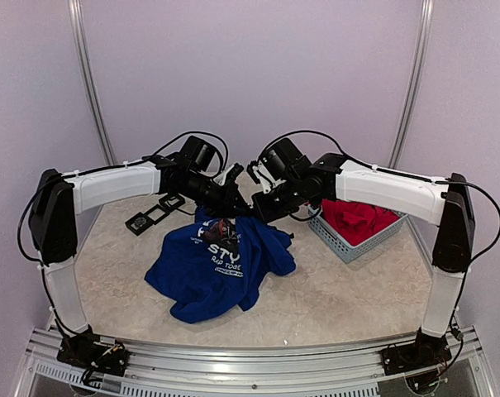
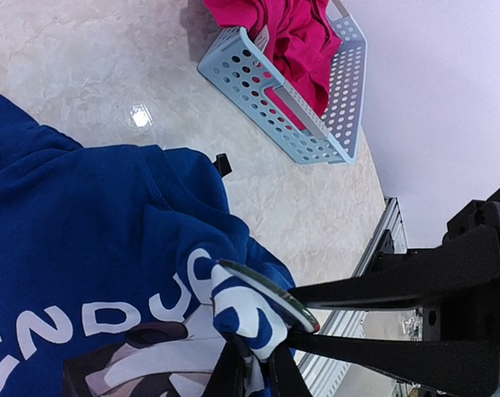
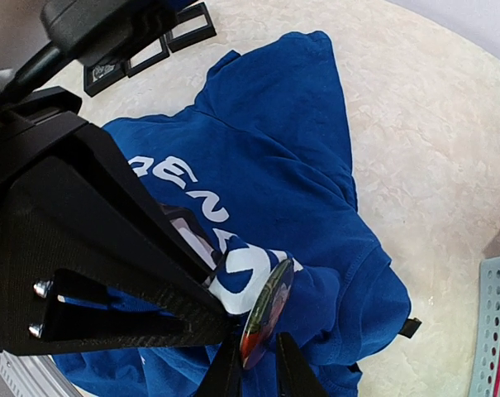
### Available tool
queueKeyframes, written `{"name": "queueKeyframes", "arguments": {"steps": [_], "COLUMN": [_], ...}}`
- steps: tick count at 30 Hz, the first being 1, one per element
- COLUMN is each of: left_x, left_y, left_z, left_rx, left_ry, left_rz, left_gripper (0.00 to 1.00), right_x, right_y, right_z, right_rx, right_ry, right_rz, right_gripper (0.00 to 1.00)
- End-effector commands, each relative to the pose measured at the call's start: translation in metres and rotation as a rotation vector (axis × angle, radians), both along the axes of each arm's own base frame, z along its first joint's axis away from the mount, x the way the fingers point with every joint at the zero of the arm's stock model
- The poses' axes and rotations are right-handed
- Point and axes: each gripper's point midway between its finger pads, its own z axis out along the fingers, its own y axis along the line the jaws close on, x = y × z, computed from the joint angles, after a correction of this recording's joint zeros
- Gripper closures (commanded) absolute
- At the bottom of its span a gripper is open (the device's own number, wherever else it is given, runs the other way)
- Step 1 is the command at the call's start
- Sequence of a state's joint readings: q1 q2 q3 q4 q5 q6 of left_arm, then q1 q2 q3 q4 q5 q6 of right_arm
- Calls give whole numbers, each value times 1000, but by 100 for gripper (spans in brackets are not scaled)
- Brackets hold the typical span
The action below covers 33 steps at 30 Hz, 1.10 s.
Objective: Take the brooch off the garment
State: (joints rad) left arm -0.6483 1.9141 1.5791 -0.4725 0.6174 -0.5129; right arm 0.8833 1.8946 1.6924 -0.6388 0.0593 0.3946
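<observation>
Forearms (image 1: pixel 117 184) (image 1: pixel 390 188) inward, end effectors (image 2: pixel 274 318) (image 3: pixel 258 356) tip to tip at brooch (image 3: pixel 262 310)

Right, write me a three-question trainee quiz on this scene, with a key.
1. True or false: the red garment lies flat on the table beside the blue T-shirt.
2. The left gripper is pinching: A) the red garment, B) the T-shirt's printed fabric, C) nothing at all.
3. Whose fingers sit either side of the brooch?
Key: 1 false, it is in the basket; 2 B; 3 the right gripper.
</observation>
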Motion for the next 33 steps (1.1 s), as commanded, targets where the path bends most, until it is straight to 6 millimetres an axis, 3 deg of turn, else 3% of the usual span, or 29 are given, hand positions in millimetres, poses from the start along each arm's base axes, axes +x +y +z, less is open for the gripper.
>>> {"name": "queueKeyframes", "arguments": {"steps": [1, 4, 7, 12, 17, 23, 27, 33], "left_x": [2, 2, 3, 8, 10, 12, 0, -33], "left_y": [-3, -2, 1, 15, 30, 54, 49, 39], "left_z": [9, 6, 0, -15, -22, -29, -14, 32], "left_rx": [-24, -19, -1, 82, 155, 263, 179, -67], "left_ry": [3, 8, 21, 13, -34, -123, -194, -273], "left_rz": [-11, -7, 6, 59, 77, 112, 59, -35], "left_gripper": [100, 100, 99, 79, 69, 46, 31, 19], "right_x": [1, 2, 3, -3, -22, -44, -54, -77], "right_y": [-1, 0, -1, -9, -18, -28, -21, -4], "right_z": [-7, -3, 5, 15, 15, 16, 29, 51], "right_rx": [-57, -47, -35, -50, -94, -82, 28, 221], "right_ry": [-9, -16, -27, -19, 36, 140, 185, 239], "right_rz": [-7, -13, -20, -18, 46, 156, 259, 476], "right_gripper": [92, 100, 100, 100, 100, 100, 100, 100]}}
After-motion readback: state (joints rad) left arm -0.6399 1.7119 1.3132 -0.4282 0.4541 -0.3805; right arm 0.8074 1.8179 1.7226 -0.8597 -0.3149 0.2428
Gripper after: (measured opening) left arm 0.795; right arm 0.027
